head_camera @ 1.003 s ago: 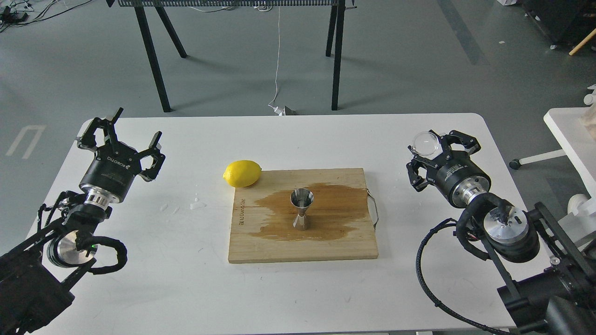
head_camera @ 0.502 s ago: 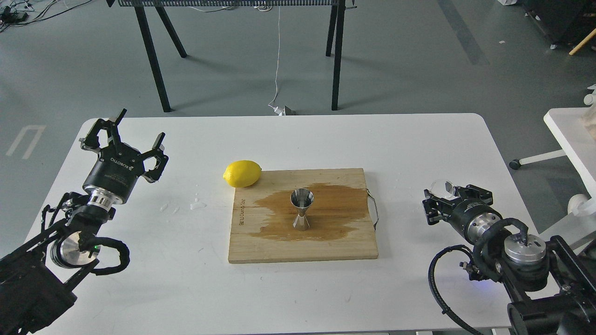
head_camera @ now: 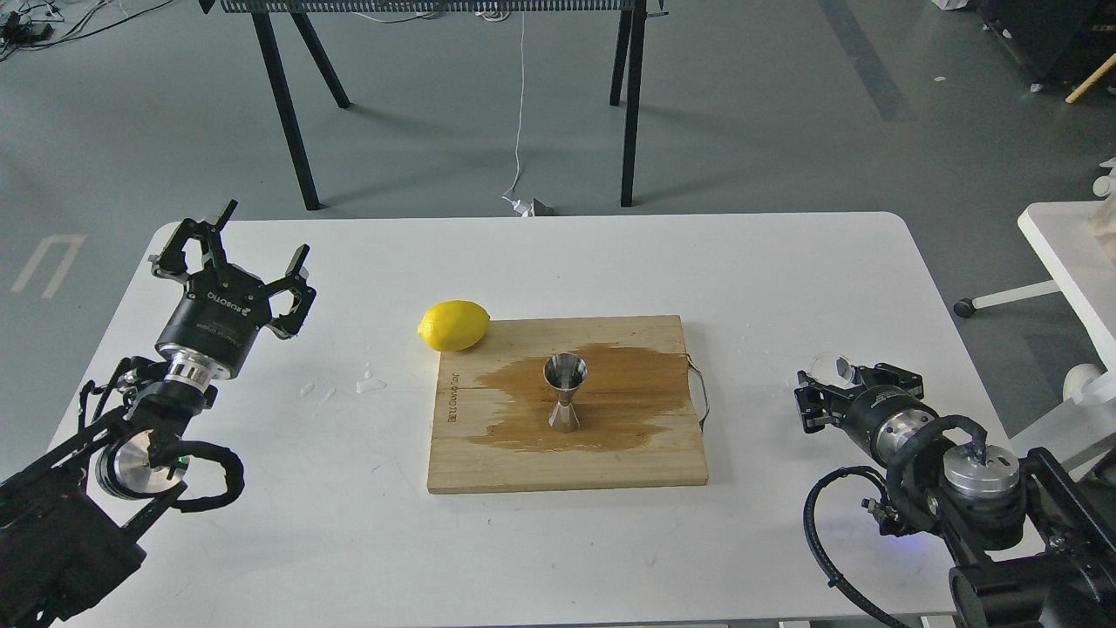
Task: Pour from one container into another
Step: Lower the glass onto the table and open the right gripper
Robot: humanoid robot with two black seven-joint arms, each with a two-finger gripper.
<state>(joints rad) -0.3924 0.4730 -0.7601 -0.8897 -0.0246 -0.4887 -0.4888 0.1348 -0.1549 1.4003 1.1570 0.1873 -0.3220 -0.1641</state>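
Observation:
The steel jigger [head_camera: 565,391] stands upright in the middle of a wooden cutting board [head_camera: 488,462], inside a dark wet patch. The clear glass cup [head_camera: 829,365] is far to the right of the board, low over the table, and my right gripper [head_camera: 839,377] is shut on it; the cup is about upright, with its round end turned toward my view. My left gripper [head_camera: 259,237] hovers open and empty over the table's left side, well away from the board.
A yellow lemon [head_camera: 453,324] touches the board's back left corner. Small water drops [head_camera: 370,382] lie left of the board. A wire handle [head_camera: 700,392] sticks out of the board's right edge. Another white table [head_camera: 1059,249] stands to the right.
My right gripper has come down and toward me with the glass cup, from high over the table to just above its surface. The left gripper has barely shifted.

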